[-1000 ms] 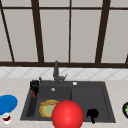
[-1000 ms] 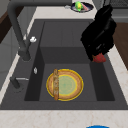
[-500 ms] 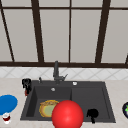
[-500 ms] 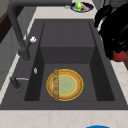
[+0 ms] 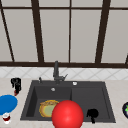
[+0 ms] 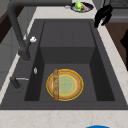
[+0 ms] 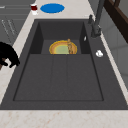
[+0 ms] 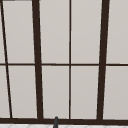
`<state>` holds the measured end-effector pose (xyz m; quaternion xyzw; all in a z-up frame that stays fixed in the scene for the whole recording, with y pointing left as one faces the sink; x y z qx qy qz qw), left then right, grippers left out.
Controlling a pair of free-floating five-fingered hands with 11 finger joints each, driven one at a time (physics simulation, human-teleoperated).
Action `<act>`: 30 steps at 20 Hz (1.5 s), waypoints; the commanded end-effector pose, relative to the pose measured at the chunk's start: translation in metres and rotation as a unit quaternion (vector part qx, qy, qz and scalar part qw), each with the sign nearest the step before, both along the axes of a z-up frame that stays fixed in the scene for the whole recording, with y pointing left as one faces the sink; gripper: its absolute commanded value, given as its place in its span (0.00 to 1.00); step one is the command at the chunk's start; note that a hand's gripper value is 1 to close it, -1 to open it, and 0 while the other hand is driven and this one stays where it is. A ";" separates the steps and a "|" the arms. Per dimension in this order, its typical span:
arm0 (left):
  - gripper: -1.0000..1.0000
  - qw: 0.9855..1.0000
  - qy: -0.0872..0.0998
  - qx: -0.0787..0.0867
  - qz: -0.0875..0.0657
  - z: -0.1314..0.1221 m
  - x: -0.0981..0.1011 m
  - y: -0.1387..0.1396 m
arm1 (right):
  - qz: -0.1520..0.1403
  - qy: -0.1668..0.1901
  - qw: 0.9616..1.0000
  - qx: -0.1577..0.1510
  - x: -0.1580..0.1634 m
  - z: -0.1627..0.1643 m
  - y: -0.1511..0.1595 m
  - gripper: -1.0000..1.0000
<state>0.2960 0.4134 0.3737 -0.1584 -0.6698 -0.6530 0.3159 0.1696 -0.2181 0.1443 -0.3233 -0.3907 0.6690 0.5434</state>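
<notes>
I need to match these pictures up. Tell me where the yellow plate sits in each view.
Front view: plate in the left basin, partly behind the red ball.
Left side view: plate in the near basin, bottom centre.
Right side view: plate in the far basin, upper centre.
Upper view: not in it.
Shared landmark: the faucet.

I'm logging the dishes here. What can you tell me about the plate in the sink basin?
The plate is round, with a yellow rim, an orange-brown band and a pale green centre. It lies flat on the floor of the sink's deeper basin, on the faucet side. A brown stick-like utensil rests across its faucet-side edge. No hand touches it.
</notes>
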 end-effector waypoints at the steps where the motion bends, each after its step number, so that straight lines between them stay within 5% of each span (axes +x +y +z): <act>1: 1.00 1.000 0.006 -0.006 0.000 0.000 -0.005 0.031 | 0.000 0.000 1.000 0.000 0.000 0.000 0.000 0.50; 7: 1.00 1.000 -0.015 -0.019 0.000 -0.039 -0.004 0.080 | 0.000 0.000 1.000 0.000 0.000 0.000 0.000 0.50; 15: 1.00 1.000 -0.015 -0.023 -0.005 -0.102 -0.013 0.141 | 0.000 0.000 1.000 0.000 0.000 0.000 0.000 0.50; 30: 1.00 0.999 -0.041 -0.025 -0.003 -0.219 0.027 0.166 | 0.000 0.000 1.000 0.000 0.000 0.000 0.000 0.50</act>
